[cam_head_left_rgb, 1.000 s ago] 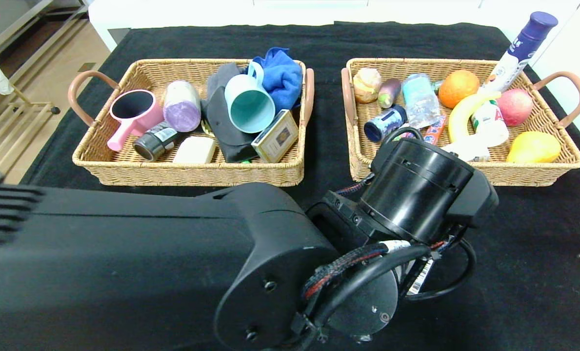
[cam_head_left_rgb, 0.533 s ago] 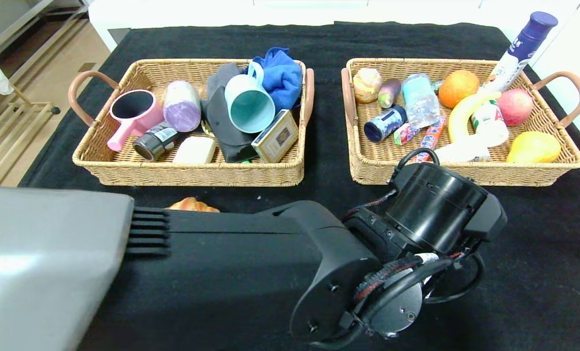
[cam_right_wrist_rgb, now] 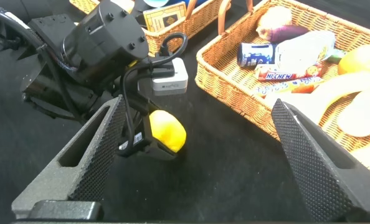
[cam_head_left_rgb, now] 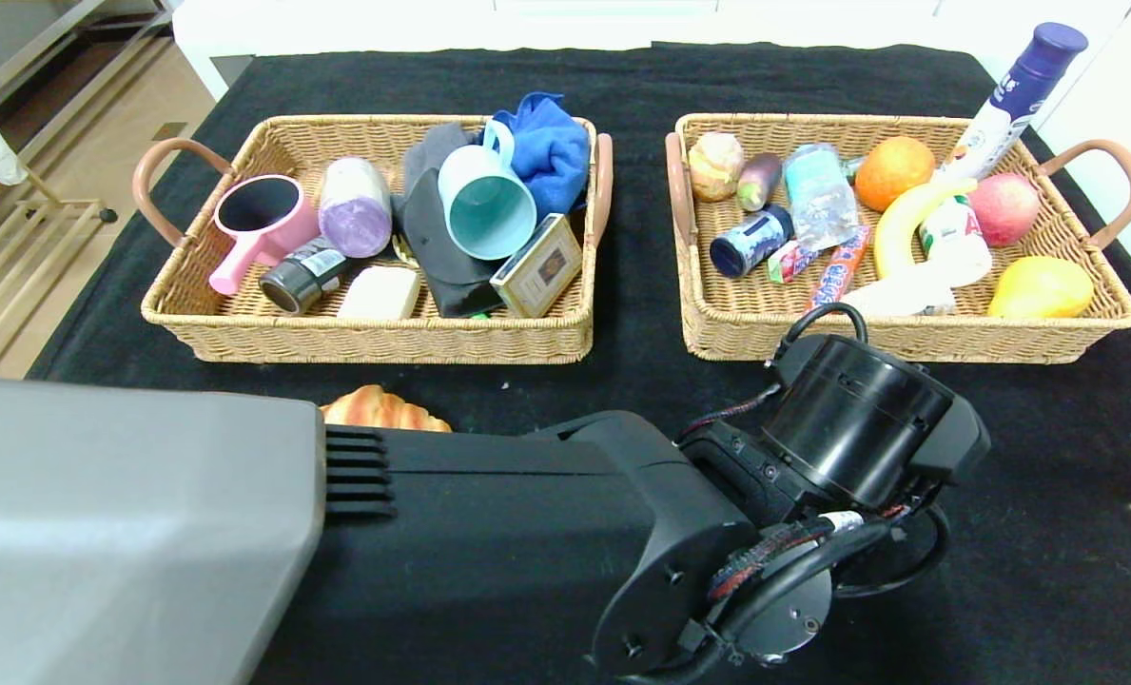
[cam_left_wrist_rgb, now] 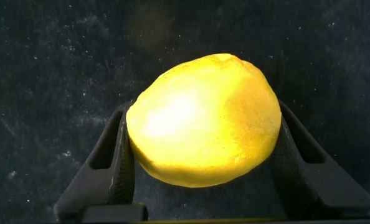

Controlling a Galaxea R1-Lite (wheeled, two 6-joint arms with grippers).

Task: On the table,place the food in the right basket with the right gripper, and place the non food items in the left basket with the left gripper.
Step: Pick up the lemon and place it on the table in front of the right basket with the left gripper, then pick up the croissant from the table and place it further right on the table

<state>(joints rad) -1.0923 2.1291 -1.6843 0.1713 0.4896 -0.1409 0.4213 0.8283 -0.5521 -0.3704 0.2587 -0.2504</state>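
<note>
My left gripper (cam_left_wrist_rgb: 203, 113) is shut on the yellow lemon (cam_left_wrist_rgb: 203, 121), fingers pressed to both its sides, low over the black table (cam_head_left_rgb: 1050, 571). In the head view its wrist (cam_head_left_rgb: 850, 428) hides the lemon, in front of the right basket (cam_head_left_rgb: 1003, 340). The right wrist view shows the lemon (cam_right_wrist_rgb: 167, 130) in the left fingers. My right gripper (cam_right_wrist_rgb: 199, 106) is open and empty, facing it. The croissant (cam_head_left_rgb: 384, 409) lies on the table, partly behind the left arm. The purple roll (cam_head_left_rgb: 354, 206), mug (cam_head_left_rgb: 484, 202) and card box (cam_head_left_rgb: 538, 264) lie in the left basket (cam_head_left_rgb: 384, 340).
The right basket holds a water bottle (cam_head_left_rgb: 817, 195), white carton (cam_head_left_rgb: 955, 240), orange, banana, apple, a yellow fruit (cam_head_left_rgb: 1041, 287) and sweets. The left basket also holds a pink cup, blue cloth and dark cloth. The left arm spans the front of the table.
The left arm has shifted toward me and a little right, away from the right basket's front wall. The croissant has come into view behind the arm.
</note>
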